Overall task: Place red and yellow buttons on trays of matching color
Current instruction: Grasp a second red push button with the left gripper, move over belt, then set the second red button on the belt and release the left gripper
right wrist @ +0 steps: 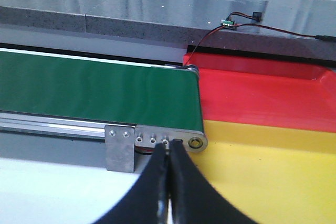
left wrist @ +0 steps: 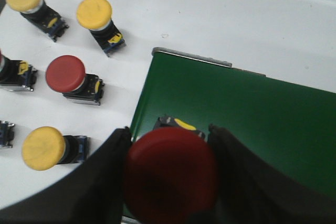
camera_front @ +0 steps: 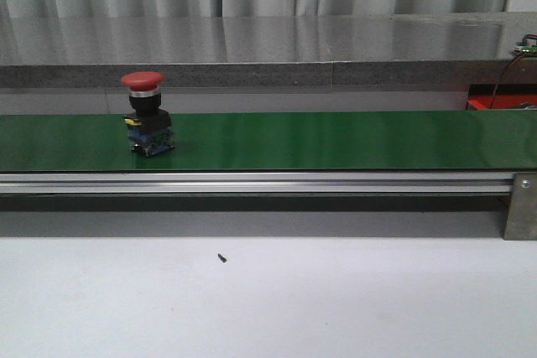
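Left wrist view shows the left gripper point(left wrist: 170, 177) clamped around a red button point(left wrist: 170, 174) above the end of the green belt point(left wrist: 252, 119); beyond it, on the white table point(left wrist: 236, 19), lie three yellow buttons point(left wrist: 43, 148) and another red one point(left wrist: 65, 73). Nearest the right wrist camera, the right gripper point(right wrist: 169, 153) has its fingers pressed together, holding nothing, with the yellow tray point(right wrist: 273, 177) and then the red tray point(right wrist: 262, 98) beyond, beside the belt's end. Front view shows a red-capped button point(camera_front: 144, 111) upright on the belt.
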You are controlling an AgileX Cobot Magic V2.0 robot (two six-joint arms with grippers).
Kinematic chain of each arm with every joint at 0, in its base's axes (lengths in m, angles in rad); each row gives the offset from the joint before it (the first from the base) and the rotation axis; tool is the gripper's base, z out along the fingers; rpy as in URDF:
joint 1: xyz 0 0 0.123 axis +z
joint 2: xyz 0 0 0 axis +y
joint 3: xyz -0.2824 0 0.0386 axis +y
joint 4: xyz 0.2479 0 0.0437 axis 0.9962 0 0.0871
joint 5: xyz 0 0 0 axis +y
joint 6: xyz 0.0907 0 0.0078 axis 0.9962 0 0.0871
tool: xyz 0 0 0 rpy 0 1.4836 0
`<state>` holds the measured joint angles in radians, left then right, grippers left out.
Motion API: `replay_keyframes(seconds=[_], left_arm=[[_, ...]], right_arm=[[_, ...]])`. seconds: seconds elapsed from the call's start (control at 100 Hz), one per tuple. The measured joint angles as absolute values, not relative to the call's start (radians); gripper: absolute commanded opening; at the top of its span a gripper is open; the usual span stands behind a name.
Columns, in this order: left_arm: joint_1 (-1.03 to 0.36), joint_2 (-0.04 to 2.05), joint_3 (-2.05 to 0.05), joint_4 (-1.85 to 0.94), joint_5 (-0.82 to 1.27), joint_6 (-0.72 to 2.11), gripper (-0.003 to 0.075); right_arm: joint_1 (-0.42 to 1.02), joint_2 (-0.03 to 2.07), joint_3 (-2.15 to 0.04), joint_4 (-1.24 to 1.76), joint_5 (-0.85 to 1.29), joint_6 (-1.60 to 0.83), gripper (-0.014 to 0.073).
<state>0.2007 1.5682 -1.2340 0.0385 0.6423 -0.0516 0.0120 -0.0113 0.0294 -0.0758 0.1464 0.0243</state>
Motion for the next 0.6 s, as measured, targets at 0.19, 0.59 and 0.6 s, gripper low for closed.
replay_keyframes(seconds=[0.19,0.59,0.6], left_arm=[[0.175,1.642,-1.249,0.029,0.644,-0.041,0.0284],[0.173,1.685,-1.262,0.016,0.667,-0.037,0.0517],[0.173,1.685,-1.261,0.016,0.667,-0.037,0.0526]], right_arm=[[0.012,-0.011,0.029,-0.076,0.146,0.024,-0.0096],[0.012,-0.011,0.029,-0.076,0.146,0.024,-0.0096],[0.012,-0.011,0.029,-0.076,0.146,0.024,-0.0096]])
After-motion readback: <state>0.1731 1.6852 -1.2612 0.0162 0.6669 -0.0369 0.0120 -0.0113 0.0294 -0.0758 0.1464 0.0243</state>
